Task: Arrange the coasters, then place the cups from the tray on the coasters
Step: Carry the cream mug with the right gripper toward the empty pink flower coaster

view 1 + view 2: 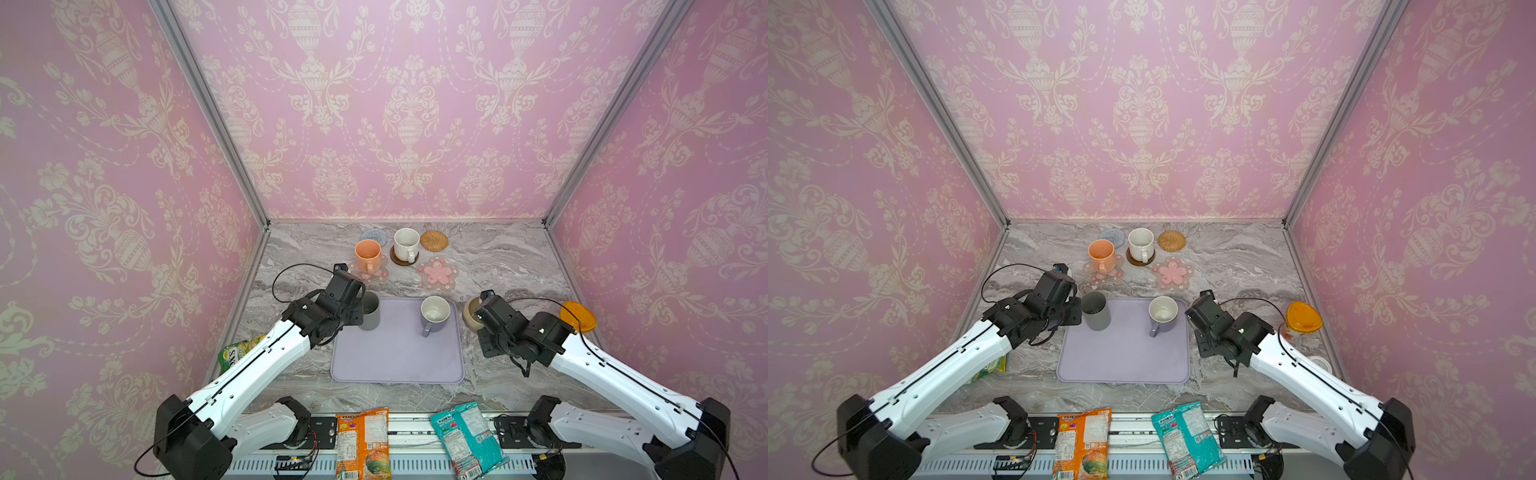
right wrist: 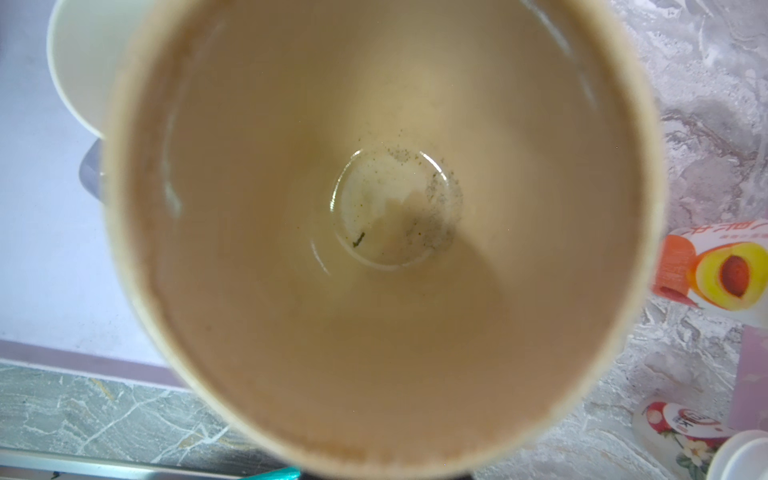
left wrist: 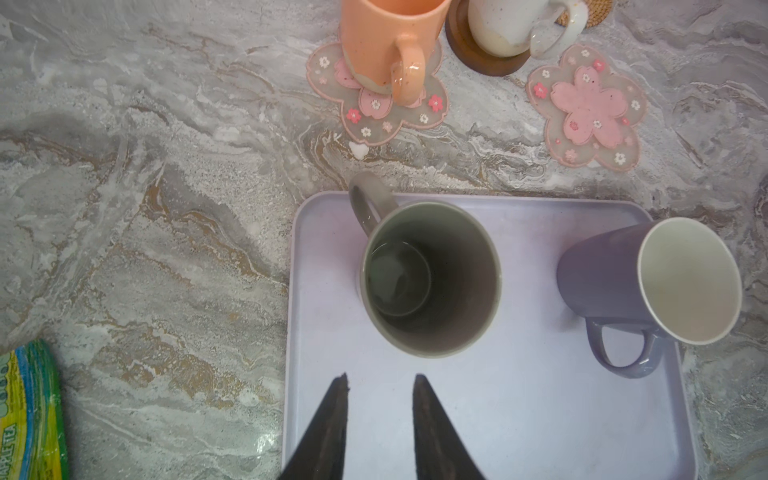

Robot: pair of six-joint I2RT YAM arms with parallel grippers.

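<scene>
Slippage threatened the beige cup (image 1: 468, 311) at the right gripper (image 1: 478, 319), which held it, while the narrowly parted, empty left gripper (image 3: 380, 378) could topple the grey cup (image 3: 430, 278)

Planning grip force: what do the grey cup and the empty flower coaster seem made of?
Grey cup: likely glazed ceramic; its inside shows soft reflections. Empty flower coaster: probably soft silicone or PVC; translucent border, matte pink centre.

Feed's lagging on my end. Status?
Left gripper open by grey mug on tray. Right gripper shut on beige cup. Nothing blocks flower coaster.
</scene>
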